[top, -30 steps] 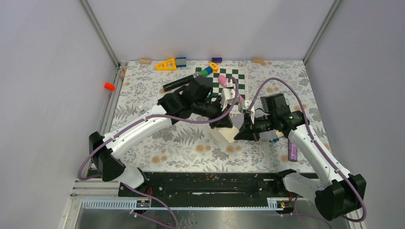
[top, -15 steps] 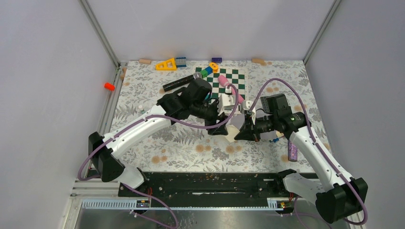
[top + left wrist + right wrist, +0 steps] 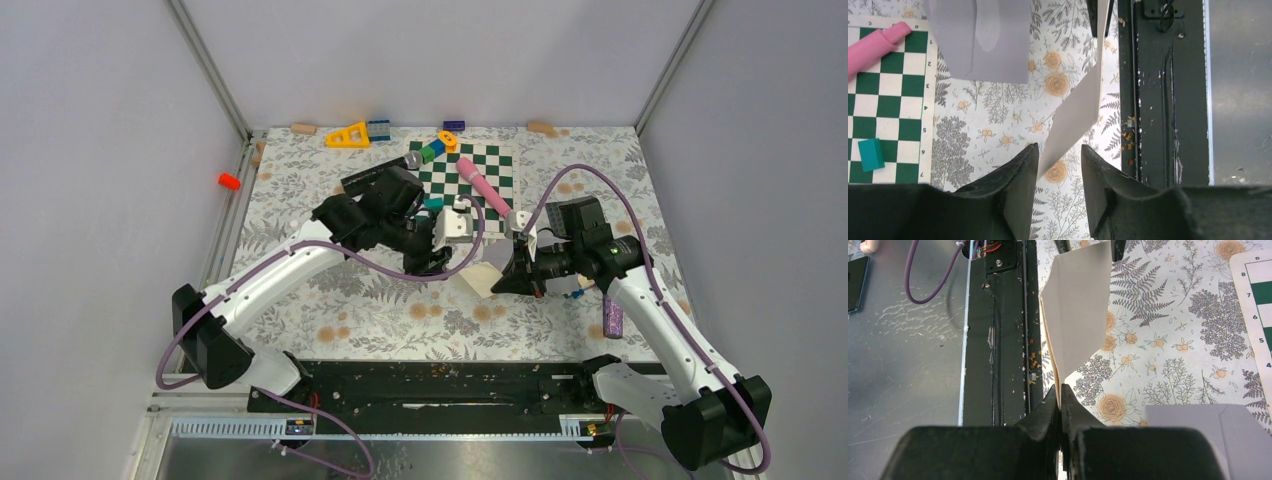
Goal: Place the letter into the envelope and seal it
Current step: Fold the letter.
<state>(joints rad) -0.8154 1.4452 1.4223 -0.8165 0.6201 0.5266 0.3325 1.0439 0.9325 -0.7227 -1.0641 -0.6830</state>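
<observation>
The letter (image 3: pixel 1078 305), a folded cream sheet, hangs edge-on above the table with my right gripper (image 3: pixel 1061 390) shut on its lower corner. From above, the letter (image 3: pixel 480 283) shows between the two grippers. My left gripper (image 3: pixel 1059 155) is open. The far corner of the letter (image 3: pixel 1078 110) reaches just between its tips, close to the left finger (image 3: pixel 1023 170), with a gap on the other side. The light grey envelope (image 3: pixel 978 40) lies flat on the floral table, and part of the envelope (image 3: pixel 1208 435) shows beside the right gripper. From above, my right gripper (image 3: pixel 512 277) hides most of it.
A green chessboard (image 3: pixel 495 170) with a pink roller (image 3: pixel 483 185) and a teal block (image 3: pixel 871 154) lies behind the grippers. A purple marker (image 3: pixel 613 318) sits at the right. Small toys line the back edge, among them a yellow triangle (image 3: pixel 348 135). A black rail (image 3: pixel 430 385) runs along the near edge.
My left gripper has opened off the letter and drawn back to the left. The right gripper still holds the letter, which has stayed at about the same place.
</observation>
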